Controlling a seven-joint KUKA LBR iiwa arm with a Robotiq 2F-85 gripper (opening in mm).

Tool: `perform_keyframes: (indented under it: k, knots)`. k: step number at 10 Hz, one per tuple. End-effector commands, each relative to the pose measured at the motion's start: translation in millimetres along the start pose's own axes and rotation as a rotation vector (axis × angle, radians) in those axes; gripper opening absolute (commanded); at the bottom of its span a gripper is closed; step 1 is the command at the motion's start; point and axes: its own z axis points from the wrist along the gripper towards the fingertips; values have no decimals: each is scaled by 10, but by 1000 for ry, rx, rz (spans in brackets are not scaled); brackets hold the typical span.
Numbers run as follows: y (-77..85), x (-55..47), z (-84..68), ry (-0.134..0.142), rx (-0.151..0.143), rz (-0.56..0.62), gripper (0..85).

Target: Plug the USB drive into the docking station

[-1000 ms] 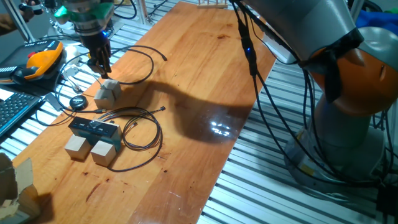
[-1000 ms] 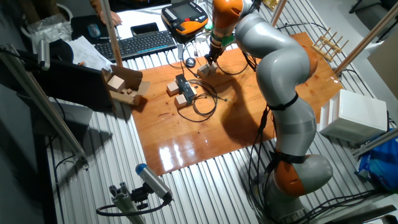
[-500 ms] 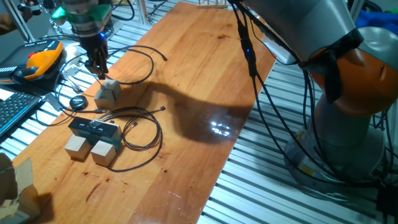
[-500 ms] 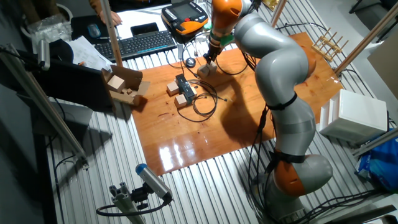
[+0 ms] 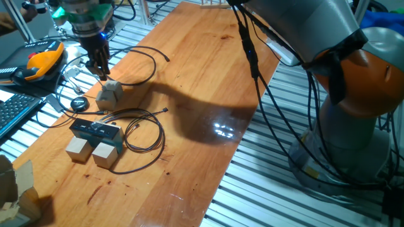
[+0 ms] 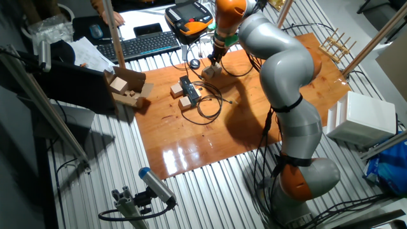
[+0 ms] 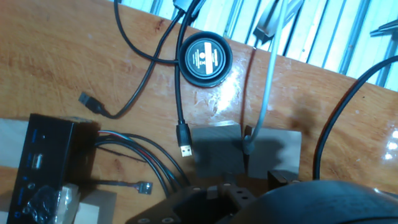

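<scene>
Up at the far end of the counter (image 5: 208, 75), the gripper (image 5: 101, 69) hangs just above a lone wooden cube (image 5: 110, 93); its fingers are partly open. Nearer, the docking station (image 5: 95, 130) lies flat beside two more wooden cubes (image 5: 91, 151), thin black cables (image 5: 142, 135) looping off it. A round black puck (image 7: 204, 57) sits close by.

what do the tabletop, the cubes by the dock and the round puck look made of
Tabletop: varnished wood, with visible grain and glossy glare. Cubes: pale, matte, probably unfinished wood. Round puck: likely black plastic or rubber, smooth with a faint sheen and printed centre label. Docking station: dark, probably plastic.
</scene>
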Motion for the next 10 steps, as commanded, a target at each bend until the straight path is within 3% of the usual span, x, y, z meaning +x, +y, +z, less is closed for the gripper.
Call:
perform_keyframes:
  k: [1,4,6,10]
  knots:
    - [1,0,1,-2,1,1,340]
    - [-43,-77,72,-9,1,1,340]
    - [-39,-77,98,-6,5,4,340]
    - [-46,-116,338,-25,-7,-1,340]
